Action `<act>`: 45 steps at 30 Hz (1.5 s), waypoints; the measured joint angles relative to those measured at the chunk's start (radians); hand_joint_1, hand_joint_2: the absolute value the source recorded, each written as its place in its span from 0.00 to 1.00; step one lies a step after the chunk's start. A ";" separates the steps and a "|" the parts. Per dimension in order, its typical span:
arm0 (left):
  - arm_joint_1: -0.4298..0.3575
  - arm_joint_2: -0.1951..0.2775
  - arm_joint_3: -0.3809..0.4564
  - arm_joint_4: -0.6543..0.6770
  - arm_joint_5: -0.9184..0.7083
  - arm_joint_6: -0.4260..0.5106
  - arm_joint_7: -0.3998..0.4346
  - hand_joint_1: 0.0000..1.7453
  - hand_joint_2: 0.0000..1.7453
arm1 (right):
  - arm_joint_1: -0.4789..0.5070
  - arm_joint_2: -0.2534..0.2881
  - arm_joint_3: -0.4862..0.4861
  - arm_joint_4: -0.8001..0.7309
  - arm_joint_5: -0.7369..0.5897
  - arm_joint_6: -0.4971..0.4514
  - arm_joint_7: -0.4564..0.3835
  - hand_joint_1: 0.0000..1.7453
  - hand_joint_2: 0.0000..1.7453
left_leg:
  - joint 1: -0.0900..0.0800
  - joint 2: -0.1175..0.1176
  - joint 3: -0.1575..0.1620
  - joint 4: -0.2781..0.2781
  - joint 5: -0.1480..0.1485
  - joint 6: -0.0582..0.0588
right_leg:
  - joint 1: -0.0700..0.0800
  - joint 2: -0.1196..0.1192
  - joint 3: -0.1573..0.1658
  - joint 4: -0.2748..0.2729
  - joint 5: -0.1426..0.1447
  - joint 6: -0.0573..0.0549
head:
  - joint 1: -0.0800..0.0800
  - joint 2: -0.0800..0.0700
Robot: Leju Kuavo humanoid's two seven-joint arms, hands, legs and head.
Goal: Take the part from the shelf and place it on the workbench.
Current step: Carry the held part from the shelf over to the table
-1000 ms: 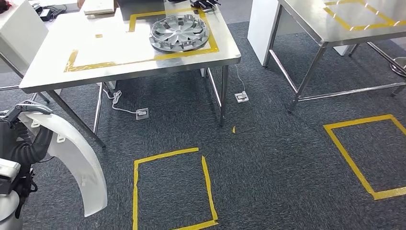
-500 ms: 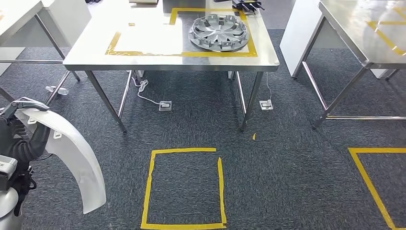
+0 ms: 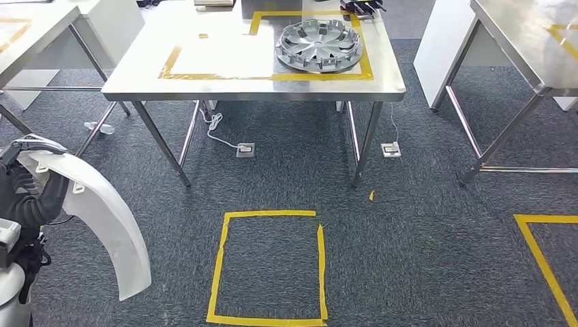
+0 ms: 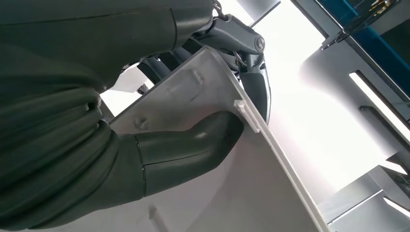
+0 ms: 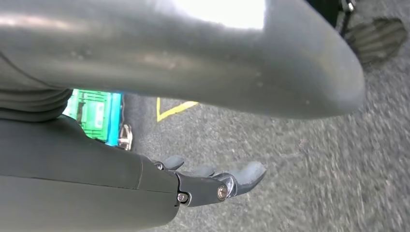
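Left hand point(image 3: 24, 182) grips the upper end of the white curved part point(image 3: 109, 225); thumb point(image 4: 193, 145) presses its inner face, fingers point(image 4: 254, 82) hook over the edge. Part hangs at the robot's left side above the carpet, well apart from the steel surface point(image 3: 136, 82). A hubcap point(image 3: 318, 45) lies there inside yellow tape. Right hand point(image 5: 212, 181) holds nothing, fingers extended and released.
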 joint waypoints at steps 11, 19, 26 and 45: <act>-0.022 -0.012 -0.005 0.010 0.001 0.005 0.006 1.00 1.00 | 0.000 -0.003 -0.001 0.001 -0.003 0.001 0.002 0.00 0.00 | 0.063 0.001 0.001 0.042 -0.039 -0.080 | -0.036 0.010 -0.034 0.046 -0.009 0.057 | 0.014 0.000; -0.027 -0.011 -0.013 0.014 0.001 0.014 0.006 1.00 1.00 | 0.001 -0.003 -0.014 0.001 -0.005 0.001 -0.001 0.00 0.00 | 0.051 0.016 -0.106 0.258 -0.139 -0.084 | -0.023 0.006 -0.013 0.060 -0.047 -0.022 | 0.006 0.000; -0.023 -0.008 -0.017 0.020 0.001 0.016 0.006 1.00 1.00 | 0.003 -0.001 -0.016 0.001 -0.006 0.001 -0.003 0.00 0.00 | 0.000 0.016 -0.112 0.136 0.012 -0.007 | 0.003 0.006 0.057 0.046 -0.100 -0.024 | 0.005 0.000; -0.026 -0.011 -0.022 0.019 -0.002 0.020 0.006 1.00 1.00 | 0.003 -0.003 -0.017 0.002 -0.006 0.003 -0.007 0.00 0.00 | -0.014 -0.001 0.053 0.059 -0.094 -0.012 | 0.021 0.001 -0.062 0.015 0.035 -0.037 | 0.007 0.000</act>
